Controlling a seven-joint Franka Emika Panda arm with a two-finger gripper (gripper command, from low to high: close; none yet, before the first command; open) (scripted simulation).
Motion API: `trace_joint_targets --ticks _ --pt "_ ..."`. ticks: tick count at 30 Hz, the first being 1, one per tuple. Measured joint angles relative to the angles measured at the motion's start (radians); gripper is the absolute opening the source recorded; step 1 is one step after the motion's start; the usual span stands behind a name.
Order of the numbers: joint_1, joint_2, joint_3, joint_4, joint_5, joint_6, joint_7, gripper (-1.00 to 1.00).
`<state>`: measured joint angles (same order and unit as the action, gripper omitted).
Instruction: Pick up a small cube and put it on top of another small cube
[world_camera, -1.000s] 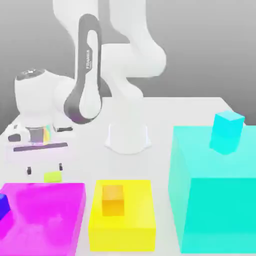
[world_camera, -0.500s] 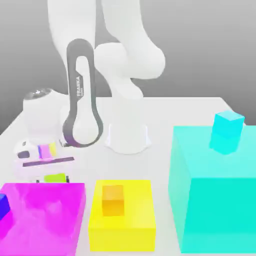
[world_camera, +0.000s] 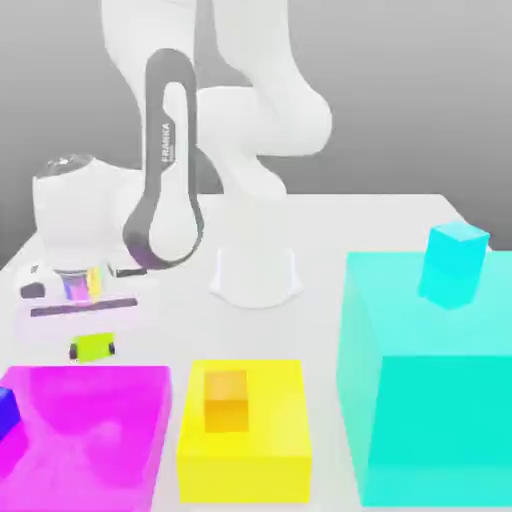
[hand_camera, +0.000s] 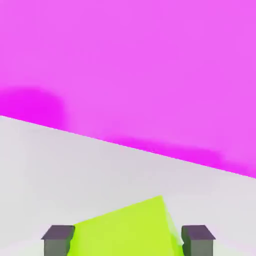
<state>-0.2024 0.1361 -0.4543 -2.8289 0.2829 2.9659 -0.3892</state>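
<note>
The tool is clamped on the small cube, low over the tabletop, magenta block at six o'clock. Pinched near its edges, the cube could twist or slip free during lifting.

Lighting is bright and flat everywhere, typical sim render, with no glare or hot spots. Shadows are faint: a soft dark patch sits on the magenta block in the hand view. The exterior view looks a bit soft and smeary, and the white surface fades into a grey gradient backdrop.
</note>
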Motion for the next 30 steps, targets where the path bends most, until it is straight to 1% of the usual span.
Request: trace_joint_targets --ticks 4,7,13,16,20,24,30 --pt "0.032 -0.054 -0.065 -0.015 -0.131 -0.033 0.096 -1.00" --pt "0.034 -0.092 -0.088 -0.027 -0.212 -0.057 0.158 -1.00" --pt "0.019 -0.150 -0.095 -0.049 -0.319 -0.098 0.252 -1.00" --pt "0.018 -0.142 -0.095 0.034 -0.351 -0.170 0.397 -1.00" --pt "0.021 -0.114 -0.084 0.175 -0.344 -0.281 0.594 -1.00" --pt "0.046 -0.077 -0.075 0.320 -0.302 -0.394 0.770 -1.00" --pt "0.072 -0.009 -0.064 0.537 -0.202 -0.563 1.008 -1.00"
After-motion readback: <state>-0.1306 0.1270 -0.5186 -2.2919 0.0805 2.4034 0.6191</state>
